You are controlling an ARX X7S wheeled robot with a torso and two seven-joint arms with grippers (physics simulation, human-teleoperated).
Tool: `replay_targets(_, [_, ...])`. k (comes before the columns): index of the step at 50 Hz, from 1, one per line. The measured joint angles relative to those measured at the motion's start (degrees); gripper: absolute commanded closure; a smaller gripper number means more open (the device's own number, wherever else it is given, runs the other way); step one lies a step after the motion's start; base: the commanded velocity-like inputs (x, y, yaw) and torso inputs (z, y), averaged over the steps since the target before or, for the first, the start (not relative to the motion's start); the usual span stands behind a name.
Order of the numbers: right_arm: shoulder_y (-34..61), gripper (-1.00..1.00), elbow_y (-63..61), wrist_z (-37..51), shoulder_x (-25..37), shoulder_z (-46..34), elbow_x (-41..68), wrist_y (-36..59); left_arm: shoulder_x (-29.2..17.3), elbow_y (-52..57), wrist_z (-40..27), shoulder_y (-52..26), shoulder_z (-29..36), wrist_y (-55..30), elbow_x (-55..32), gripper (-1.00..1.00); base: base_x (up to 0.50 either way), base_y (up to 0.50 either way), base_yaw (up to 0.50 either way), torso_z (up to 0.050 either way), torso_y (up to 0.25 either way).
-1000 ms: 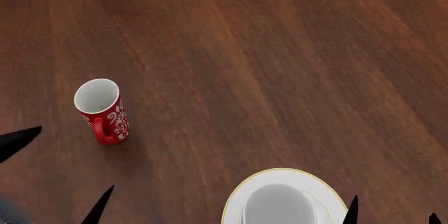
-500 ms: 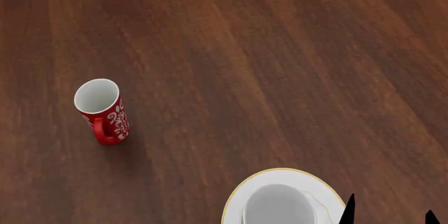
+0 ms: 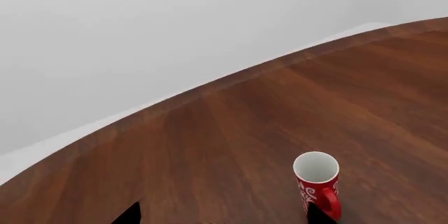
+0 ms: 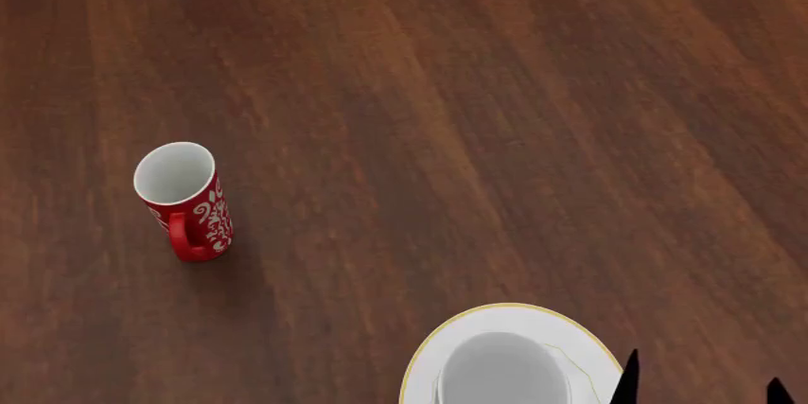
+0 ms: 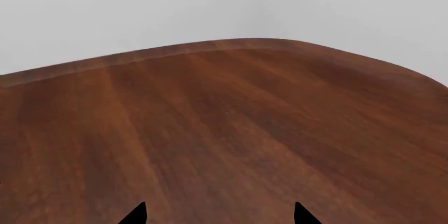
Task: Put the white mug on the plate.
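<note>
Seen from above: a dark wooden table (image 4: pixel 505 92), viewed from the robot's head. At the near edge of the view, a round white plate (image 4: pixel 555 324) with a thin gold rim, partly cut off. Standing upright on that plate, a plain white mug (image 4: pixel 499 371), open mouth facing up. Well apart from the plate, off to the far left, a red mug (image 4: pixel 187 198) with white swirls, upright, handle toward the viewer.

Just beside the plate's right edge, two black fingertips of the right gripper (image 4: pixel 701 385), spread apart, holding nothing, not touching mug or plate. From the right wrist camera, the same two tips (image 5: pixel 218 214) apart at the frame edge, only bare wood beyond them. From the left wrist camera, the left gripper (image 3: pixel 222 214) likewise spread and empty, the red mug (image 3: pixel 318 182) just past one tip, no contact visible. No sign of the left gripper in the head view.

Judged from this: placing step apparently complete, with the white mug resting inside the plate's rim. Step in hand looks like release and retreat. Next move likely calls for little: drawing the right arm clear without brushing the white mug or nudging the plate, leaving the red mug alone.
</note>
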Motion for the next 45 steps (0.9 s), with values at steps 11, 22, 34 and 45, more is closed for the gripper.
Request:
replay_targets(11, [-1.2, -1.0, -3.4, 1.8, 1.7, 1.2, 0.5, 1.9, -1.0, -0.3, -1.6, 4.4, -1.9, 4.0, 0.3, -1.0, 0.0, 0.0, 0.0, 0.0, 0.0])
replay_targets(22, [-4.6, -1.0, -9.3, 4.7, 4.5, 4.0, 1.5, 4.9, -1.3, -0.3, -1.5, 5.9, -2.5, 5.4, 0.8, -1.0, 0.0, 0.0, 0.0, 0.0, 0.0])
replay_targets(34, [-11.9, -1.0, -15.3, 7.4, 7.1, 8.5, 2.1, 5.1, -1.3, -0.2, -1.1, 7.1, -3.6, 5.8, 1.1, -1.0, 0.0, 0.0, 0.0, 0.0, 0.0])
replay_targets(45, [-20.0, -1.0, -18.0, 12.3, 12.0, 10.0, 2.3, 0.1, -1.4, 0.1, -1.3, 9.6, -5.8, 6.4, 1.7, -1.0, 0.0, 0.0, 0.0, 0.0, 0.0])
